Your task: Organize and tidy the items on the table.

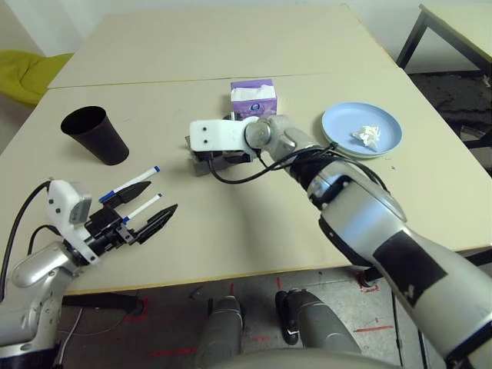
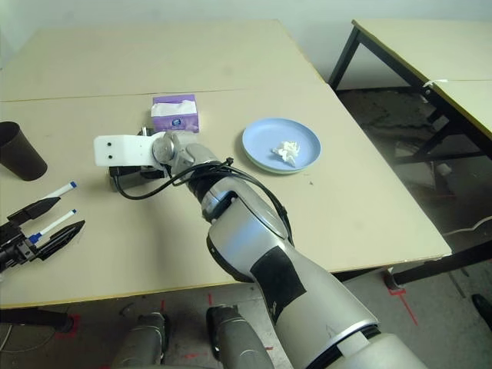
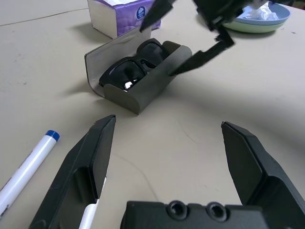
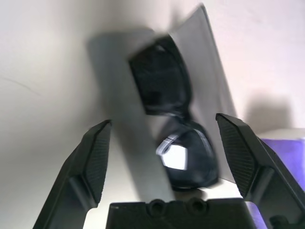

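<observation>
Trouble spot is that right gripper (image 4: 164, 162), jaws spread wide right over the sunglasses (image 3: 133, 67) lying in the open glasses case (image 3: 143, 93), mid-table at the tissue box's (image 1: 253, 98) 6 o'clock. A clumsy fingertip could drag them out or tip the case. Left gripper (image 3: 167, 157) hangs open, empty, beside the markers (image 1: 129, 185).

Bare table (image 1: 254, 223) between markers (image 1: 129, 187) and case (image 3: 138, 78); tissue box (image 1: 253, 98) seemingly just behind.

My head cameras look down across the surface (image 1: 231, 223); both wrist cameras face the open glasses case (image 3: 136, 76) closely, the right nearest.
</observation>
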